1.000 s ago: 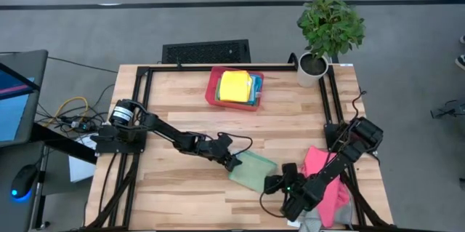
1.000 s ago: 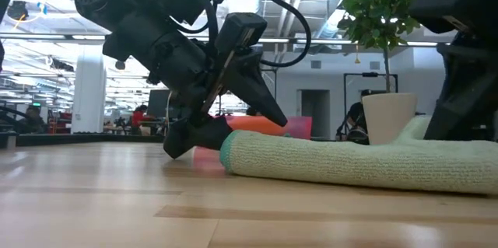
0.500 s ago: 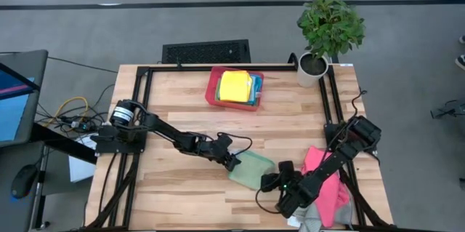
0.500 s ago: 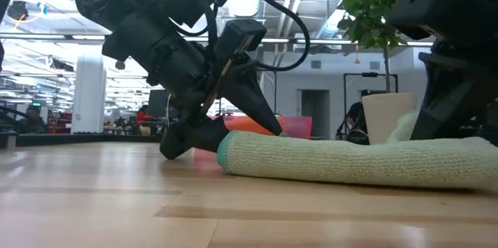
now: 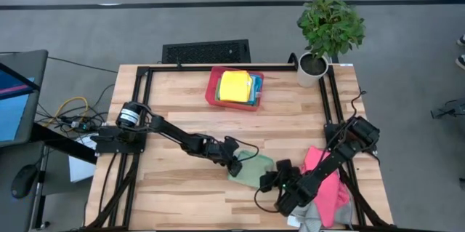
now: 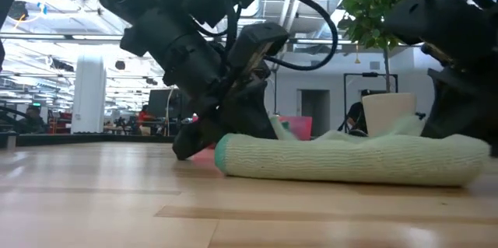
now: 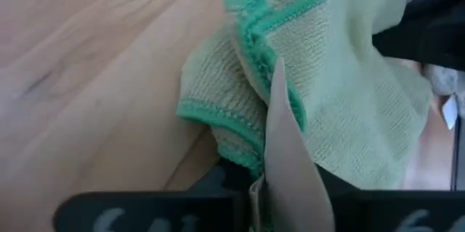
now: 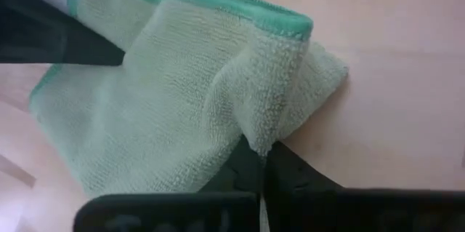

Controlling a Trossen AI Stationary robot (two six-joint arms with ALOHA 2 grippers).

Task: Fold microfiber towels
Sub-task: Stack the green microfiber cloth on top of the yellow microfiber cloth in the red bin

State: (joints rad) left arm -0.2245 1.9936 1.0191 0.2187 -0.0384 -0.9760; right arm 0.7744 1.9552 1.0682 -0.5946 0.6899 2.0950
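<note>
A light green microfiber towel (image 5: 252,169) lies folded on the wooden table near its front edge. In the low view it shows as a thick roll (image 6: 350,158). My left gripper (image 5: 234,165) is shut on the towel's left corner. My right gripper (image 5: 267,181) is shut on the near right corner. More towels, a yellow one (image 5: 234,85) on top, lie stacked in the red tray (image 5: 212,90) at the back. A pink towel (image 5: 328,182) and a grey one (image 5: 314,219) lie heaped under my right arm. My left gripper pinches the towel's dark-green hemmed corner (image 7: 251,137) between its two fingers, several layers together. The fingers slant down at it from the table's left. The corner is bunched up while the towel's other parts lie on the table. My right gripper pinches a folded corner of the towel (image 8: 267,132) between its two fingers, a fold of more than one layer. It slants down at the corner from the table's near right. The cloth puckers up at the fingers; the towel's other parts lie on the table.
A potted plant (image 5: 328,32) stands at the table's far right corner. A black frame (image 5: 218,67) runs along the table's edges. Bare wood (image 5: 182,196) lies to the towel's left and toward the tray.
My left gripper has shut on the towel's left corner and pushed slightly toward the right. That corner has bunched up and the towel now looks narrower. My right gripper has edged toward the towel, and the cloth's right end has puckered up there.
</note>
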